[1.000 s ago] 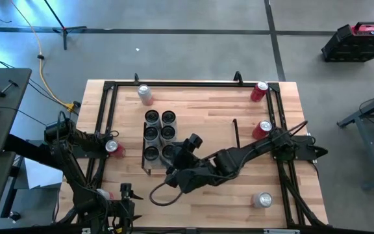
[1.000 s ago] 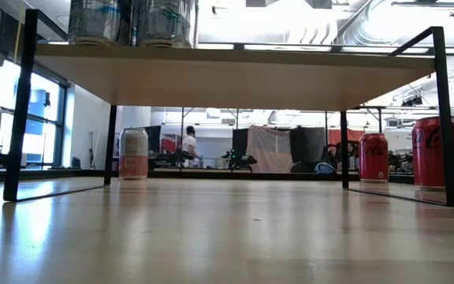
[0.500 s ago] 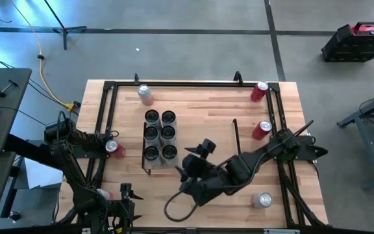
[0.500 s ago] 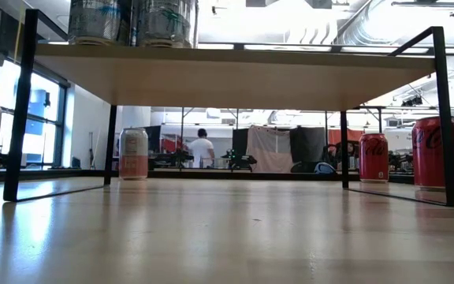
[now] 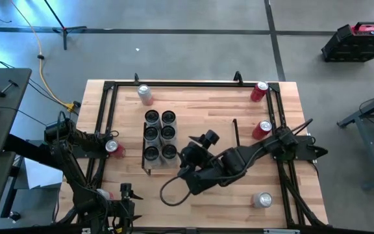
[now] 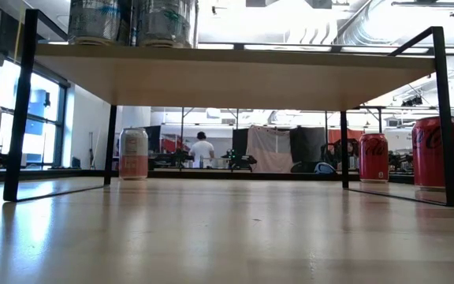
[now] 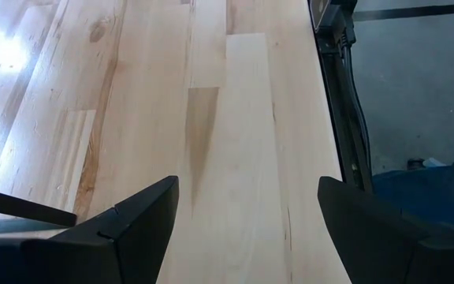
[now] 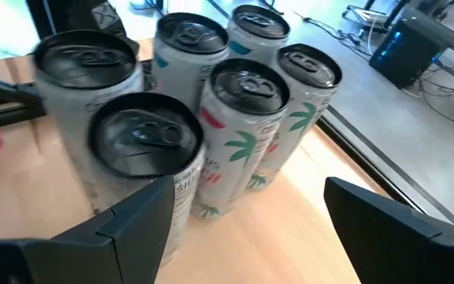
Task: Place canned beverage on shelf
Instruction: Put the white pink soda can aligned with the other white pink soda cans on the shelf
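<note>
Seen from above, a light-wood table [image 5: 206,114] edged with black rails holds a low wooden shelf [image 5: 187,127] with thin black wire end frames. 6 white cans [image 5: 160,134] stand upright in 2 rows of 3, touching one another, at the shelf's left end.

The right gripper [image 5: 199,146] reaches in from the table's right side and hangs just beside those cans, on their right. Its fingers are spread apart and hold nothing. In its wrist view the white cans [image 8: 235,118], some printed with palm trees, fill the space ahead of the 2 dark fingers [image 8: 132,229].

The left gripper [image 7: 247,209] waits at the table's near left corner, fingers spread and empty, over bare wood.

6 more cans stand off the shelf: a silver-pink can [image 5: 145,93] near the far rail, 2 red cans [image 5: 260,91] along the right rail, a red can [image 5: 113,148] by the left rail, a silver can [image 5: 262,200] near the front right, and a silver-pink can partly hidden by the left arm near the front left.
</note>
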